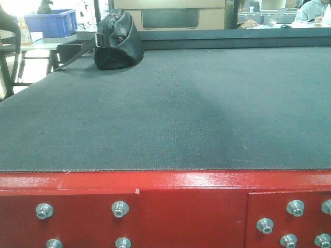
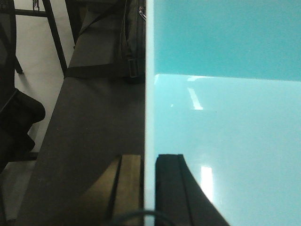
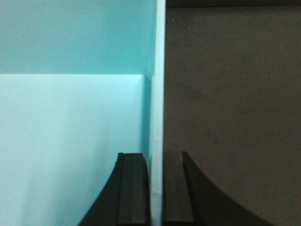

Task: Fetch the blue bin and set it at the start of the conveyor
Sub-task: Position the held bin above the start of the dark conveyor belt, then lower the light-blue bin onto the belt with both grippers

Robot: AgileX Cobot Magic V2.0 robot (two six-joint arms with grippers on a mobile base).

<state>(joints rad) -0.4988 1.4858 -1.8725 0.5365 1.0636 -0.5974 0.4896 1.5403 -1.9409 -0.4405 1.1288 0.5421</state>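
Exterior front-facing view: the conveyor start [image 1: 181, 113] fills the frame, a dark grey matte belt bounded at the near edge by a red frame [image 1: 155, 206] fitted with silver hex bolts [image 1: 120, 208]. A black bag [image 1: 118, 41] lies on the far left of the belt. Beyond it, on a table off the belt, stands a dark blue bin [image 1: 50, 23]. Neither arm appears in this view. Left wrist-mounted view: the left gripper [image 2: 148, 160] is pinched on one side wall of the blue bin [image 2: 225, 141], with one finger [image 2: 171, 188] inside the tub and the other, brownish in this light, outside against the wall. The pale aqua floor and far wall of the bin occupy the right of the frame. The belt lies below on the left, and the black bag is seen at the top, just beyond the bin's far corner. Right wrist-mounted view: the right gripper [image 3: 157, 157] is clamped on the opposite wall of the bin, with one black finger [image 3: 134, 188] inside and its partner outside, the thin rim between them. The belt fills the right half of the frame beneath the wall. Whether the bin's base touches the belt or hangs just above it cannot be told.
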